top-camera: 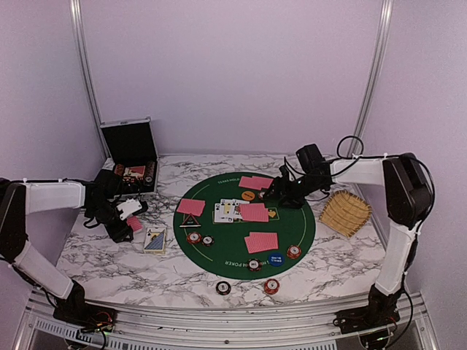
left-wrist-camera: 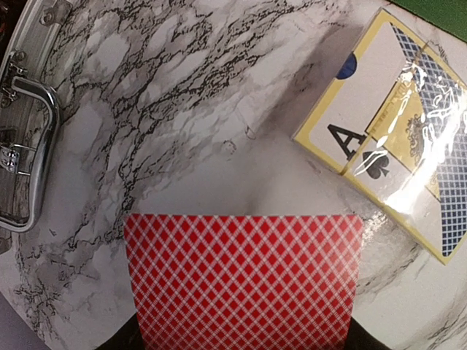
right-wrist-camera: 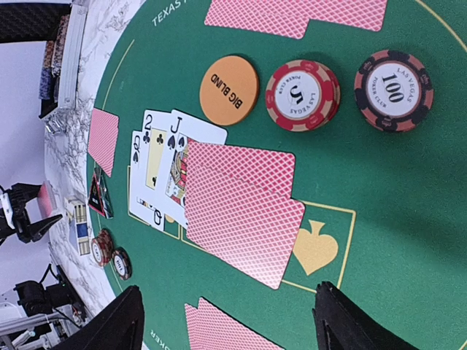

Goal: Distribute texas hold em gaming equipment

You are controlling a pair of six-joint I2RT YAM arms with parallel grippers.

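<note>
Reading BIG BLIND on orange button (right-wrist-camera: 229,90), left end effector (top-camera: 130,213) clamping red-backed cards (left-wrist-camera: 244,281), right end effector (right-wrist-camera: 228,292) spread wide.

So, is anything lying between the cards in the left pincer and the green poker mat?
Yes. A boxed card deck lies flat on the table, between the red-backed cards in the left pincer and the green poker mat. It is low, so the cards could probably pass above it.
</note>
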